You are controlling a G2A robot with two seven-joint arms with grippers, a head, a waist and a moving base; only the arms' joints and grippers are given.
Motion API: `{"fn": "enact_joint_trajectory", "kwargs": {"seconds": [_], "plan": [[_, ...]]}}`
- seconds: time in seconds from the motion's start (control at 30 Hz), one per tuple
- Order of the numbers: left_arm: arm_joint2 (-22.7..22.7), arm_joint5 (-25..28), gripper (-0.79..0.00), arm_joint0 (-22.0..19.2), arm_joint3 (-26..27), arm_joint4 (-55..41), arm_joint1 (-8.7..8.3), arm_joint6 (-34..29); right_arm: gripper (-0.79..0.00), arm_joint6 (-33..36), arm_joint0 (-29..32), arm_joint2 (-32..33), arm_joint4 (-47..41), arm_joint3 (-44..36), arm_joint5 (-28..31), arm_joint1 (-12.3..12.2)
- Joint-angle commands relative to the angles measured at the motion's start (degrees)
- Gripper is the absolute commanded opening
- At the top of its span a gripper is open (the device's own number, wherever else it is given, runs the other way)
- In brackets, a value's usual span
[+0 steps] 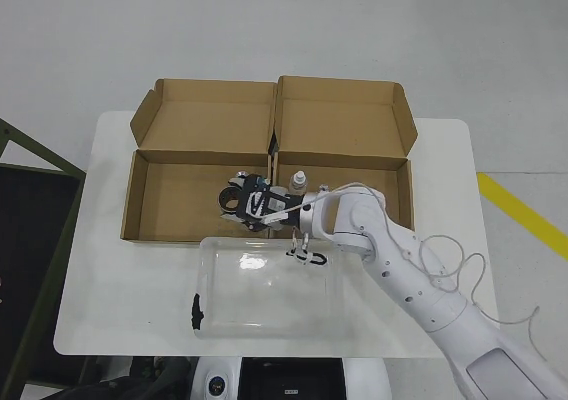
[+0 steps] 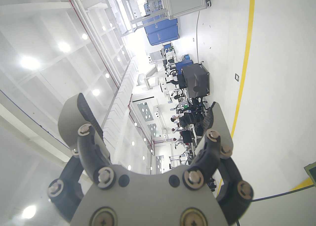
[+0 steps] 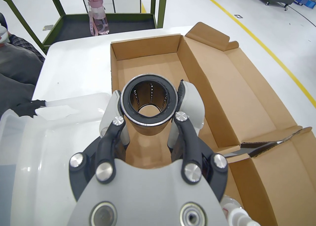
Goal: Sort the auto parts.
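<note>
right gripper is clamping the linear bearing over the eleven o'clock cardboard box, not yet releasing it. a white part is already lying in the one o'clock box. left gripper is gaping, holding nothing.

Here's the right arm, glossy white with rounded segments, small dark dots down its casing and a thin white cable looping alongside. Right gripper now: a grey metal plate, black linkage bars pinned with bright round screws, white fingers lined with black pads. Same build on the left gripper, with grey finger shells, ribbed black pads and two brassy screw heads.
</note>
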State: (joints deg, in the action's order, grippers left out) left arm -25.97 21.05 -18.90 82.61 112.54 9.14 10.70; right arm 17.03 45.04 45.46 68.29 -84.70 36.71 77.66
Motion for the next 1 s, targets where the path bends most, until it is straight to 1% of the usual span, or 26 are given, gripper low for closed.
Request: {"fn": "enact_joint_trajectory", "kwargs": {"seconds": [0.0,0.43,0.97], "plan": [[0.00,0.00,0.000,0.00,0.00,0.00,0.00,0.00,-0.785,0.17,-0.72,-0.63,0.62,0.83,-0.23,0.26],[0.00,0.00,0.000,0.00,0.00,0.00,0.00,0.00,-0.785,1.86,-4.67,-5.00,5.02,6.00,-1.80,2.27],[0.00,0.00,0.000,0.00,0.00,0.00,0.00,0.00,-0.785,4.15,-7.55,-7.47,6.46,12.45,-0.61,4.16]]}}
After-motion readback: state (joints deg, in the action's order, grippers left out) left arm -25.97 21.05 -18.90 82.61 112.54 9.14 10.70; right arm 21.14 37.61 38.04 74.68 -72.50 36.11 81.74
